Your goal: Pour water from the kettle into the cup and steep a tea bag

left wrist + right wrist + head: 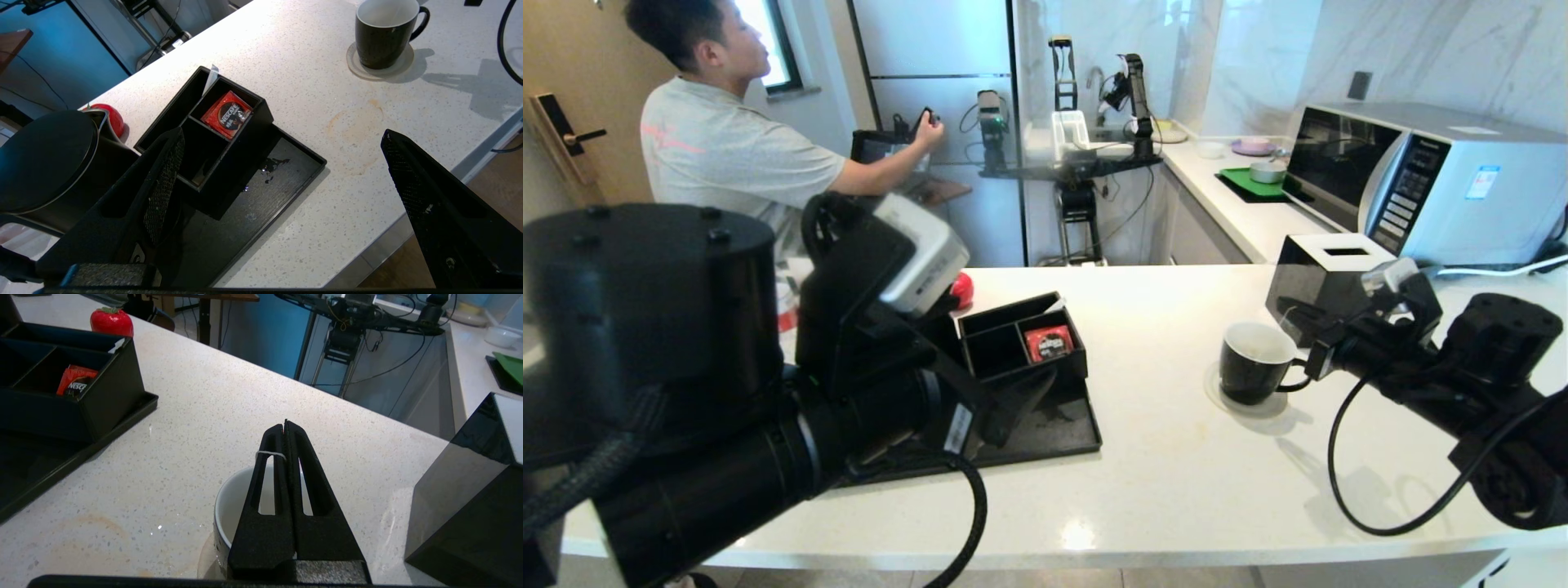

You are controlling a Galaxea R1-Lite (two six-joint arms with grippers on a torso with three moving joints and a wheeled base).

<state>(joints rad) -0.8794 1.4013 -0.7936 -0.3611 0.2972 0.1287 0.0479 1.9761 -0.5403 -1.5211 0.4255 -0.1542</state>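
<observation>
The black cup (pixel 1252 365) with a white inside stands on a round coaster (pixel 354 64) right of centre on the white counter. My right gripper (pixel 1290 314) hangs just above the cup (pixel 229 506), shut. A thin white string (pixel 269 453) loops over one finger and runs into the seam between them. The tea bag itself is hidden behind the fingers. The black kettle (pixel 45 161) shows only in the left wrist view, beside my left gripper (pixel 282 132), which is open and empty over the black tray (pixel 320 162). In the head view the left arm hides the kettle.
A black organiser (pixel 1021 339) with a red sachet (pixel 226 114) stands on the tray, which has a small wet patch (pixel 271 165). A black tissue box (pixel 1327 261) sits right behind the cup. A microwave (pixel 1429 180) and a person (pixel 719 139) are at the back.
</observation>
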